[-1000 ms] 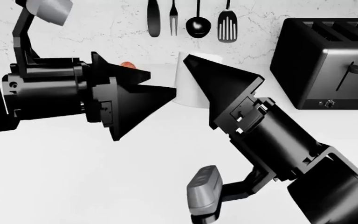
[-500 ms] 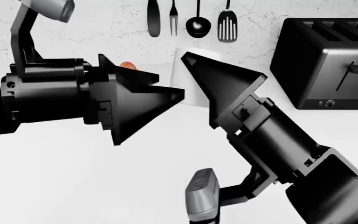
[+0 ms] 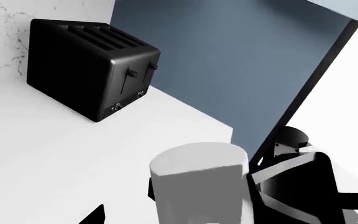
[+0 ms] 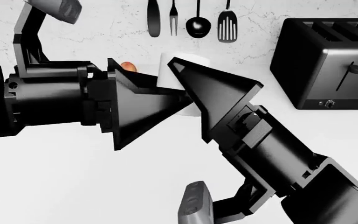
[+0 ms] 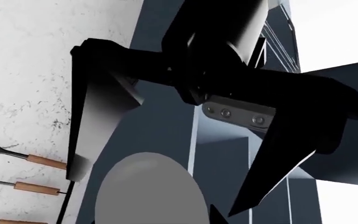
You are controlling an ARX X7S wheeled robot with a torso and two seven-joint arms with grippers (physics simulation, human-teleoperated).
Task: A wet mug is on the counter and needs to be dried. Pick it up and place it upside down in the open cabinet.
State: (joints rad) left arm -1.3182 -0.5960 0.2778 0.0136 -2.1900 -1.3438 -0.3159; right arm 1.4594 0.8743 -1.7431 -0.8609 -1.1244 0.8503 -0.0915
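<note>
The white mug (image 4: pixel 195 58) is off the counter (image 4: pixel 73 177), in front of the marbled wall. My right gripper (image 4: pixel 175 70) comes up from the lower right and is shut on it; one broad black finger covers most of the mug. In the right wrist view the mug (image 5: pixel 148 191) fills the space between the jaws of the right gripper (image 5: pixel 148 214). My left gripper (image 4: pixel 175 91) reaches in from the left, open, its fingers (image 5: pixel 86 116) spread on either side of the mug. In the left wrist view the mug (image 3: pixel 197 186) stands just beyond the left gripper (image 3: pixel 185 219).
A black toaster (image 4: pixel 328 65) stands on the counter at the right and shows in the left wrist view (image 3: pixel 92 65). Black utensils (image 4: pixel 191 21) hang on the wall. A small orange fruit (image 4: pixel 127 66) lies behind the left gripper. A blue-grey panel (image 3: pixel 229 60) rises beyond the counter's end.
The mug and my right gripper have moved to the left and slightly down. My left gripper has moved right, and its open fingers now flank the mug.
</note>
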